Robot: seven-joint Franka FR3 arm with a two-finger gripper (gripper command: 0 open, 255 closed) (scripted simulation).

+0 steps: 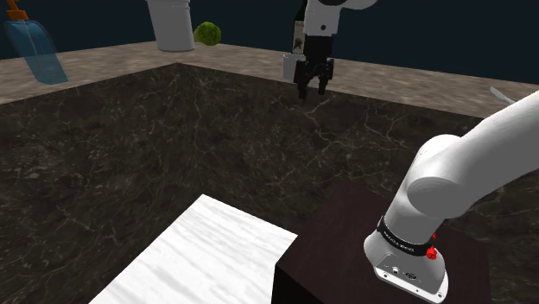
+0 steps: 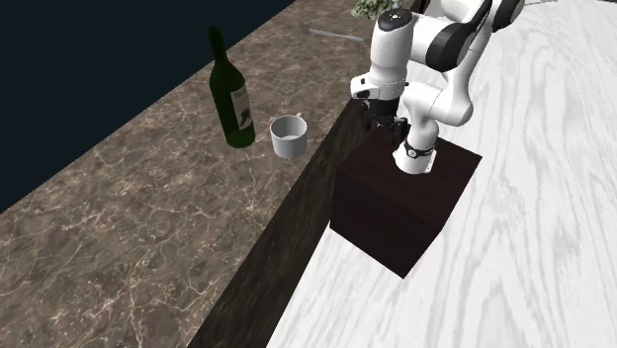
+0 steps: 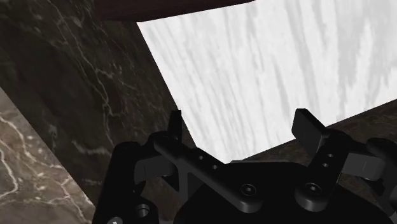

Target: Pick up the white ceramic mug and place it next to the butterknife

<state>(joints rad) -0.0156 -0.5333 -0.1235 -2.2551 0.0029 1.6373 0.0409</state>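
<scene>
1. Nearest you is the stand [image 2: 400, 203], a dark box on the white wood-grain floor [image 2: 534, 237], set close against the counter's dark marble wall.
2. Your gripper [image 2: 382, 117] hangs near the edge of the counter [image 2: 129, 227], pointing down. In the wrist view its 2 fingers [image 3: 310, 127] stand well apart with nothing between them, so the hand is open and empty.
3. The white mug [image 2: 289, 135] stands upright on the counter top, mouth up, close to the edge. In the shoulder view it peeks out [image 1: 291, 64] just beside the gripper, on that view's left.
4. This is the relation your next move turns on: from the hand, the mug lies inward over the counter, toward the second exterior view's left, and below the fingertips. You will probably need to carry the hand across the edge first and then come down on the rim.
5. Just beyond the mug stands 1 dark green bottle [image 2: 229, 94], near its far side. A wide approach could knock it.
6. Farthest, well along the counter toward the second exterior view's top, lies a thin pale strip that I take for the butterknife [image 2: 334, 35].
</scene>
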